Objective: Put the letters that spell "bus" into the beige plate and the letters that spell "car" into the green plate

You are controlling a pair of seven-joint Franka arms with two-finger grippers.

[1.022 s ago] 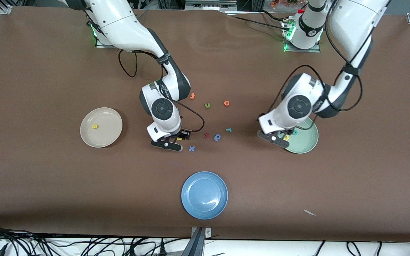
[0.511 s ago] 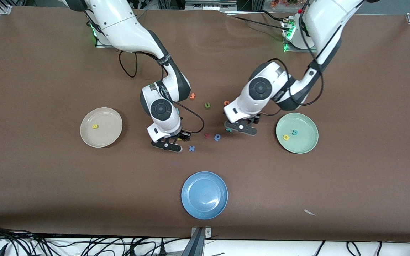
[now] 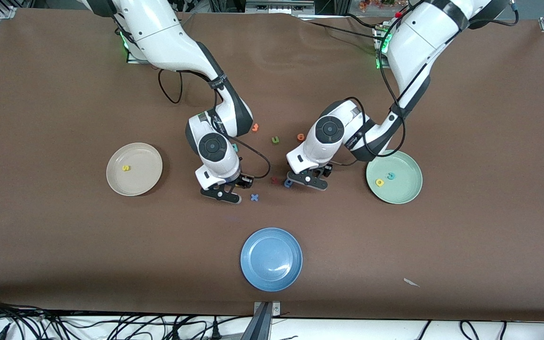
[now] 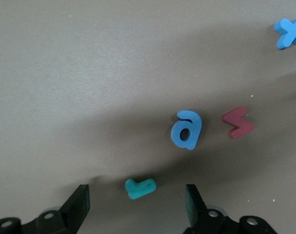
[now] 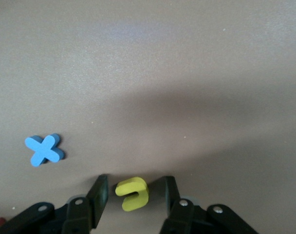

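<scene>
Starting at the right arm's end of the table, we've got the beige plate (image 3: 134, 169) with a yellow "s" (image 3: 125, 167) sitting in it, and that's the only letter in there. Next along is the right gripper (image 3: 237, 183), down low at the table just beside a blue "x" (image 3: 254, 197). In its own wrist view the fingers (image 5: 100, 194) sit on either side of the yellow "u" (image 5: 132, 193), close to it but with small gaps showing on both sides, so we'd call it spread around the letter, not pinching it. The teal "b" we can't pick out for sure; there's a bit of teal (image 3: 235, 147) peeking out beside that arm's wrist, but we can't tell what it is.

Toward the middle, an orange letter (image 3: 255, 127), a green "u" (image 3: 275, 140) and an orange "e" (image 3: 301, 137) lie farther from the front camera. A dark red letter (image 3: 275, 180) and a blue bowl-and-stem letter (image 3: 288, 182) lie close together.

The left gripper (image 3: 310, 175) is right there too, low over the table. Its wrist view shows the fingers (image 4: 79, 204) wide apart with the teal "r" (image 4: 139, 187) lying between them, touching neither.

The blue plate (image 3: 271, 259) sits nearest the front camera. Last, the green plate (image 3: 394, 176) holds the yellow "a" (image 3: 379, 182) and the teal "c" (image 3: 391, 176), side by side.
</scene>
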